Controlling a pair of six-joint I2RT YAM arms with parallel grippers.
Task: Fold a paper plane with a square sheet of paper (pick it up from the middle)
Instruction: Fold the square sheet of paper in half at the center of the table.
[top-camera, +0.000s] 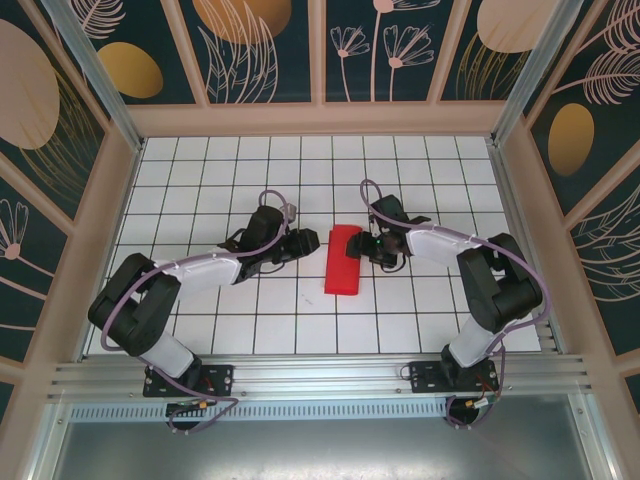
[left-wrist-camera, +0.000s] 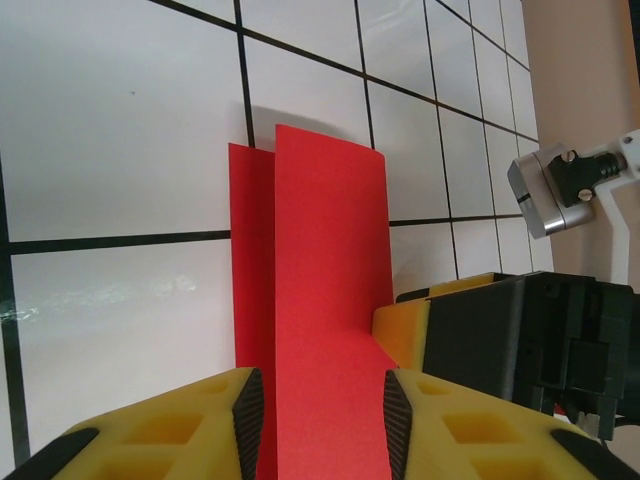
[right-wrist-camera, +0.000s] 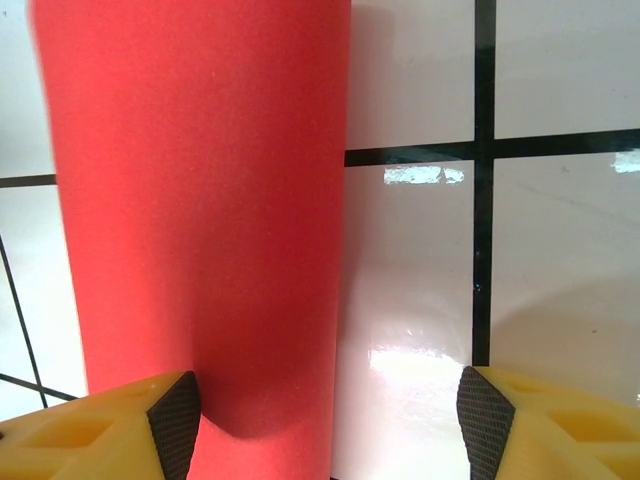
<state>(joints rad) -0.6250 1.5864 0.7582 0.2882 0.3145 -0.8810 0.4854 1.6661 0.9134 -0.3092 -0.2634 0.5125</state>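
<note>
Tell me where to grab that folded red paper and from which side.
Probably across its narrow width near one end, from above: the folded red paper lies flat as a long strip, top layer slightly lifted, so the jaws can straddle it.

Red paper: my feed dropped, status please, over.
Left gripper astride the red sheet, grip unclear. Right gripper open, sheet beside one pad. Sheet folded narrow. Nothing obstructing.

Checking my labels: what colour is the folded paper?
The folded paper is bright red, clearest in the left wrist view.
</note>
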